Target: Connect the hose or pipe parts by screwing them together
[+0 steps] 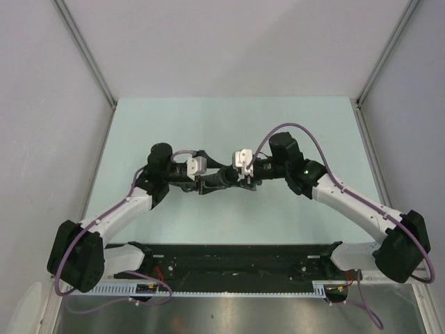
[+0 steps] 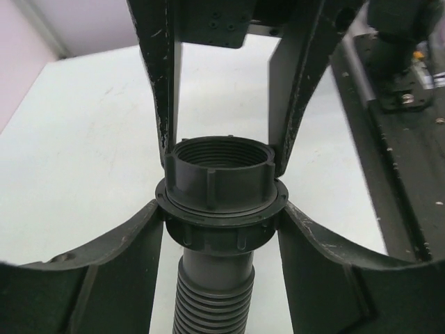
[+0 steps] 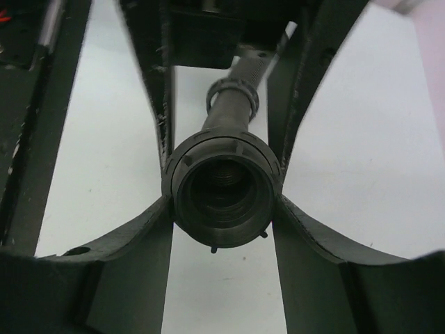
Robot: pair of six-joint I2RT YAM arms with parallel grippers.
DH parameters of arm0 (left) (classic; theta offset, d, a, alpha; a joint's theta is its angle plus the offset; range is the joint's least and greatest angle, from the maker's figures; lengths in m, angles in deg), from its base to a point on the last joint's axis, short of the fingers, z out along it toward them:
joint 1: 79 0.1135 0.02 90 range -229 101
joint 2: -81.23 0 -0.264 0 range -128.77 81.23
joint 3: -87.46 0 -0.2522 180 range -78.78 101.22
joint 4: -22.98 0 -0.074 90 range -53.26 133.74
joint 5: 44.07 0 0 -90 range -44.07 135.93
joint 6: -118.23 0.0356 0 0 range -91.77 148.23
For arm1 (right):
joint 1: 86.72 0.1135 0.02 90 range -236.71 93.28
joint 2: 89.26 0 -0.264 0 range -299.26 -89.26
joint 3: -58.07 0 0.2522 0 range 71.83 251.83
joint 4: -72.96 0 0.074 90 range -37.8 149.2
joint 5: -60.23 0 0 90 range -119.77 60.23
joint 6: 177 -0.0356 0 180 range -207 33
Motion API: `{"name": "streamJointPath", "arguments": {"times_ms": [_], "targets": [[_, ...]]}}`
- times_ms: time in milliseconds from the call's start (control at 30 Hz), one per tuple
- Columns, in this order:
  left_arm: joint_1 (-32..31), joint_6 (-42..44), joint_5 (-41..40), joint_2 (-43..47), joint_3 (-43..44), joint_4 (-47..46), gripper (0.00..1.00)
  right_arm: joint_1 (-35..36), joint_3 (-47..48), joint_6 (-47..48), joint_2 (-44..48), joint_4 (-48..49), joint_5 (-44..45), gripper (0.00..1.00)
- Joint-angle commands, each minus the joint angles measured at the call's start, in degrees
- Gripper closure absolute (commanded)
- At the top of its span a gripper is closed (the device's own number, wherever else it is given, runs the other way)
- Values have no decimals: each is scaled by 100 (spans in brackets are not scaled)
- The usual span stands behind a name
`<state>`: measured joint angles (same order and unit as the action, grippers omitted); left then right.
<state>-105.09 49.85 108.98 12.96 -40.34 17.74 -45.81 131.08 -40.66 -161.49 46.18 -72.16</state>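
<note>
Two robot arms meet above the middle of the pale counter (image 1: 229,125). One black tube (image 2: 212,292) is held there in the air, with one threaded nut (image 2: 219,174) on its other end. The left pincer (image 2: 221,216) is clamped tight on the nut. The right pincer (image 3: 222,202), half-open, presses both sides of the tube's collared end.

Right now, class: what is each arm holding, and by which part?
Left fingers clamp the hose at its threaded collar; right fingers pinch the tube at its collared end.
</note>
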Motion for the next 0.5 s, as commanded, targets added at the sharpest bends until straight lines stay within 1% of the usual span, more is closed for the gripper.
{"name": "streamJointPath", "arguments": {"times_ms": [0,33,67,100,133,167,200,267,300,333,400,433,467], "targets": [[-107,394,-1153,15,340,-429,100,550,193,-2881,-511,1466,783,62],[-133,456,-1424,24,331,-429,100,550,193,-3277,-599,1782,1090,62],[-160,509,-1609,24,331,-429,100,568,193,-4143,-678,1933,1232,63],[-238,648,-1785,33,323,-437,99,585,193,-4543,-766,2239,1399,63],[-283,719,-2126,42,288,-446,100,611,193,-4991,-801,2372,1653,63],[-318,790,-2295,51,279,-446,99,612,193,-5343,-828,2478,1777,63],[-388,912,-2480,42,270,-464,100,664,193,-5964,-846,2575,1935,63],[-450,1010,-2875,42,235,-534,100,691,193,-6565,-828,2603,2689,61],[-493,1054,-2990,59,217,-586,100,682,193,-7438,-828,2481,3005,61],[-529,1063,-3113,51,174,-709,100,621,193,-7743,-828,2445,3287,60],[-625,1159,-3438,42,156,-824,99,594,193,-8558,-846,2505,3386,60],[-687,1220,-3596,16,155,-850,100,594,193,-8842,-881,2540,3448,57],[-757,1308,-3920,-2,155,-859,100,594,193,-9071,-898,2602,3431,56]]}}
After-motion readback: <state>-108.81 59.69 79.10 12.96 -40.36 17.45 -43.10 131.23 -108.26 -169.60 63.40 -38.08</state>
